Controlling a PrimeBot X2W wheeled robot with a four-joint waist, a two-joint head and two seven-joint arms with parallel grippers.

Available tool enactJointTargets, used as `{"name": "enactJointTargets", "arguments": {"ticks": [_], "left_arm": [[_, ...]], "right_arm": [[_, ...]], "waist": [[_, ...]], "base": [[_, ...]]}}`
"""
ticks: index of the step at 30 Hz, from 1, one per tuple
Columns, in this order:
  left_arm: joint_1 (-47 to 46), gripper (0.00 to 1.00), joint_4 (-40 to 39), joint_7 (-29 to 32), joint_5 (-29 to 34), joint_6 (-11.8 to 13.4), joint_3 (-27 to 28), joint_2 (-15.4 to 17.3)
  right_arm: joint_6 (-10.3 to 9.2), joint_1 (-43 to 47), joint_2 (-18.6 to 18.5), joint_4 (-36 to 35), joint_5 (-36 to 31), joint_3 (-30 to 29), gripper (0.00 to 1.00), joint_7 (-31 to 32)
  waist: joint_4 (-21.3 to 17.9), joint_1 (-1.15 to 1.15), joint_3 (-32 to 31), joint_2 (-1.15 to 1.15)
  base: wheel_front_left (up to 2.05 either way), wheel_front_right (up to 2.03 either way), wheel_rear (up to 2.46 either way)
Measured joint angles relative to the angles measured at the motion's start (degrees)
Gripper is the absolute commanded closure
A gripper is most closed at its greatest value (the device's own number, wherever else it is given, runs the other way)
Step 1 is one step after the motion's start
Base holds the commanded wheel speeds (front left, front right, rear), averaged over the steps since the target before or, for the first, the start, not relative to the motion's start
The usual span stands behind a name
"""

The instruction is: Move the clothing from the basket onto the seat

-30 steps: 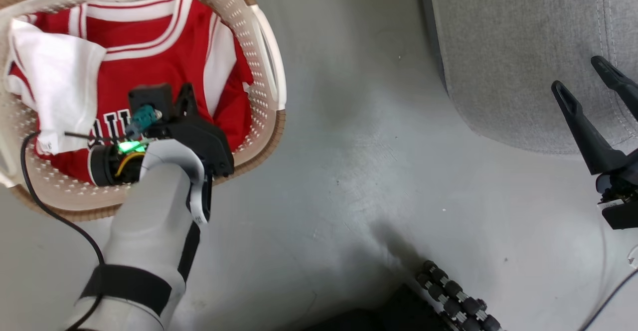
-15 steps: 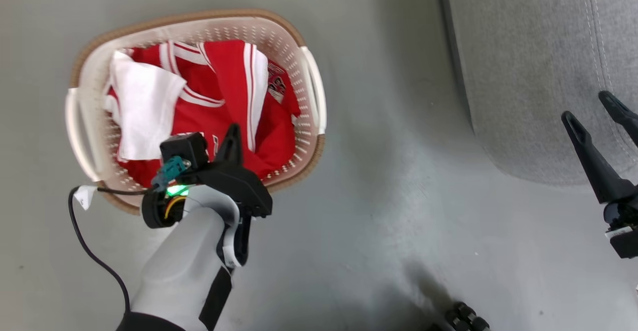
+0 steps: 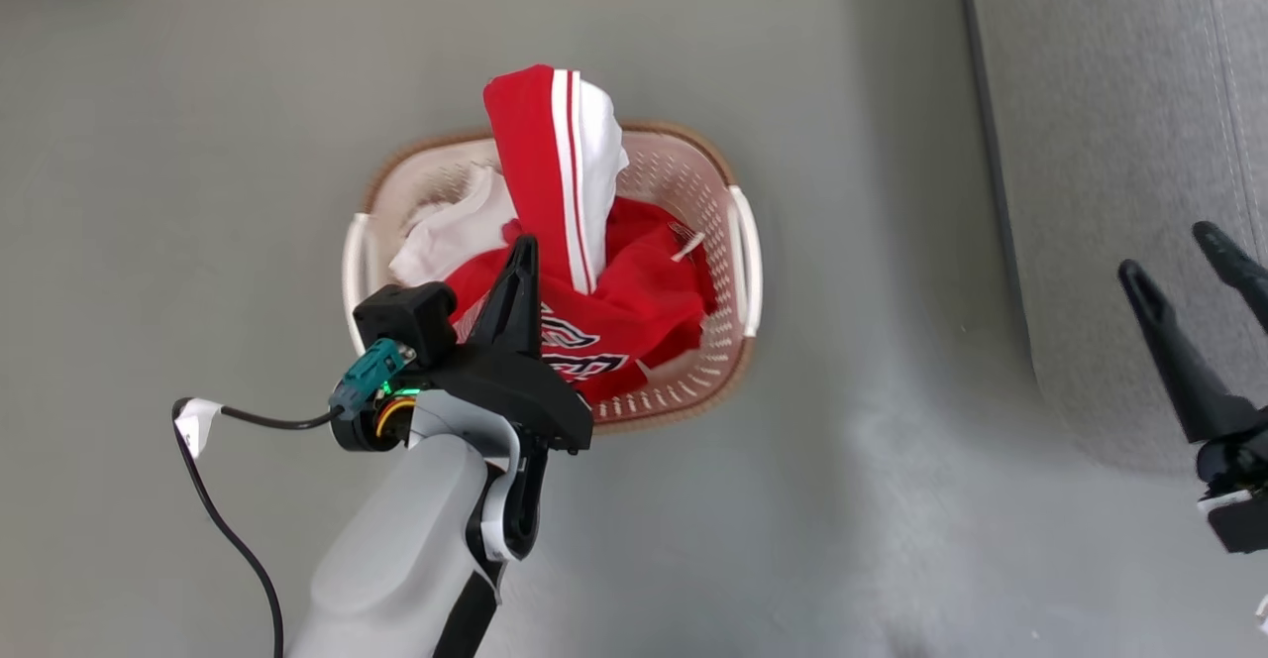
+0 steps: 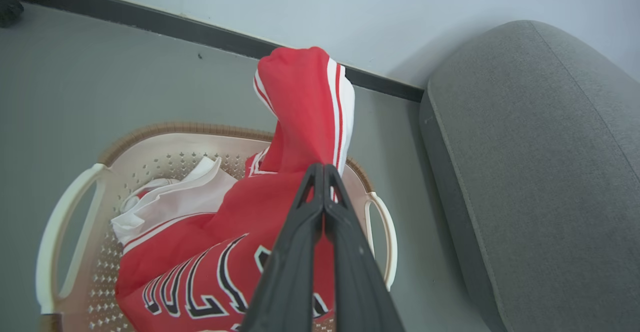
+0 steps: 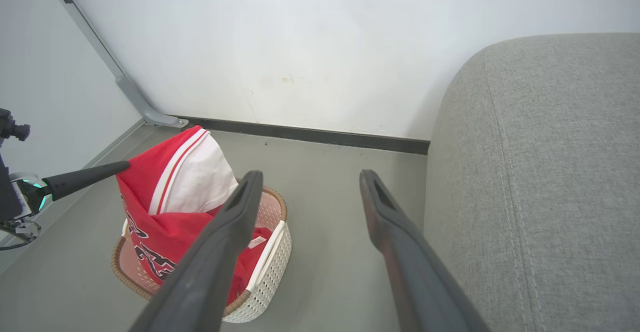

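While your left gripper (image 3: pixel 522 245) pinches the jersey (image 3: pixel 550 143), half out of the basket (image 3: pixel 723 361), your right gripper (image 3: pixel 1167 252) hangs wide and empty near the sofa (image 3: pixel 1109 143).

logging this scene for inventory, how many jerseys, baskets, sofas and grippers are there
jersey: 1
basket: 1
sofa: 1
grippers: 2 (left gripper shut on the jersey, right gripper open)
total: 5
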Motion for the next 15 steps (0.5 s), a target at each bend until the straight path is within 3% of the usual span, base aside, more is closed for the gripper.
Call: {"name": "enactJointTargets", "arguments": {"ticks": [7,15], "left_arm": [[2.3,1.0,-7.4,0.0,6.1,0.0,2.8,-0.1],[3.3,1.0,-15.1,0.0,12.9,0.0,2.3,-0.2]], "right_arm": [[0.0,0.0,3.1,-3.6,-4.4,3.9,0.0,0.0],[0.0,-2.7,7.7,-5.4,-9.3,11.0,0.0,0.0]], "waist": [[4.2,0.0,-5.9,0.0],[8.4,0.0,-12.8,0.0]], "base": [[0.0,0.0,0.0],[0.0,0.0,0.0]]}}
